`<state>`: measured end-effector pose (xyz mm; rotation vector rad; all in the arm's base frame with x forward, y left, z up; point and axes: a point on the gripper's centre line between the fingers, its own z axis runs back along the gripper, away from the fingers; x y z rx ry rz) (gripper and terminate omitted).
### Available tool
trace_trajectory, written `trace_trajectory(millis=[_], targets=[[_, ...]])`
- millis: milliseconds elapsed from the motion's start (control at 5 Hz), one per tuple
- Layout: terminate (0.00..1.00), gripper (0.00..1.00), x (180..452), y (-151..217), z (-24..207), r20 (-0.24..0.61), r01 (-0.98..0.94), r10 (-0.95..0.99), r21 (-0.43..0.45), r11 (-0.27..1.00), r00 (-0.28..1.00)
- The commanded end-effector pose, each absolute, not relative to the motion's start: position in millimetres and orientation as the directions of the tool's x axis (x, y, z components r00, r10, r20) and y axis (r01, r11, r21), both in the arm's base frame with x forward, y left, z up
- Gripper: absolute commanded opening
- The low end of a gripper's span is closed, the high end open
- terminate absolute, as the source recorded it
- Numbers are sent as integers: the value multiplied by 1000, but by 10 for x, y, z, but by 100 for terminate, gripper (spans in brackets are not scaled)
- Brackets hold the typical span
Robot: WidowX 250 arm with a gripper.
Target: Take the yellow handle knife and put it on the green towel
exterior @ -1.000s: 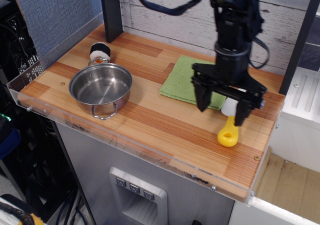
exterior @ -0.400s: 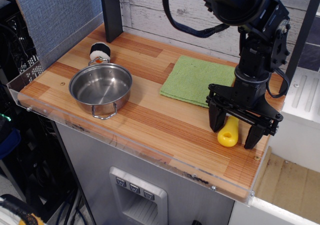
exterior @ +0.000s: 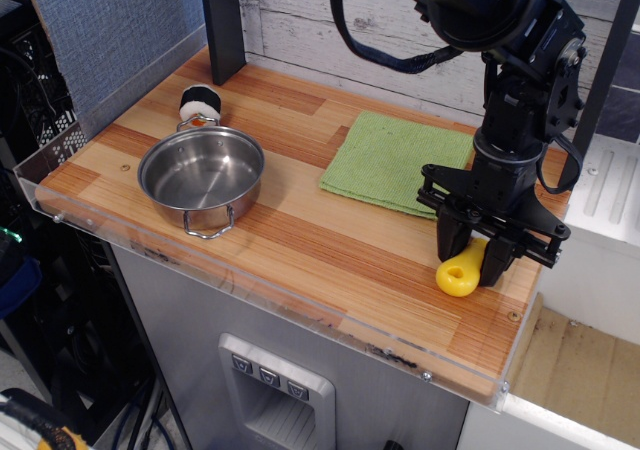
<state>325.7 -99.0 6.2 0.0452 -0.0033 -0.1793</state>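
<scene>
Now fingers (exterior: 447, 238) astride yellow handle knife (exterior: 459, 274) — beside green towel (exterior: 392, 160)

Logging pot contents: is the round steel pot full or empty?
Empty: the round steel pot shows only its bare shiny bottom, upright on the wooden table.

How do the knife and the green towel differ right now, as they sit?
The yellow handle knife is hard, bright yellow and half hidden, with the claw closed around its handle; its blade is out of sight. The green towel is soft, flat, pale green, larger and untouched. Both lie on the wooden counter.
</scene>
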Motion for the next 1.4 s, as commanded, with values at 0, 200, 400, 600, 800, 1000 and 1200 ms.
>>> trace_trajectory(millis=[0,200,400,600,800,1000,1200], targets=[[0,0,3309,-919,441,67,218,-218,16,976,974],[0,0,3316,-871,812,142,236,-232,-6,972,962],[0,0,3331,-766,1030,186,250,-238,-42,967,953],[0,0,3423,-560,1026,175,222,-211,-42,974,962],[0,0,3527,-281,901,145,179,-174,-22,984,974],[0,0,3587,-67,812,122,137,-137,4,991,983],[0,0,3620,25,713,105,120,-121,17,993,987]])
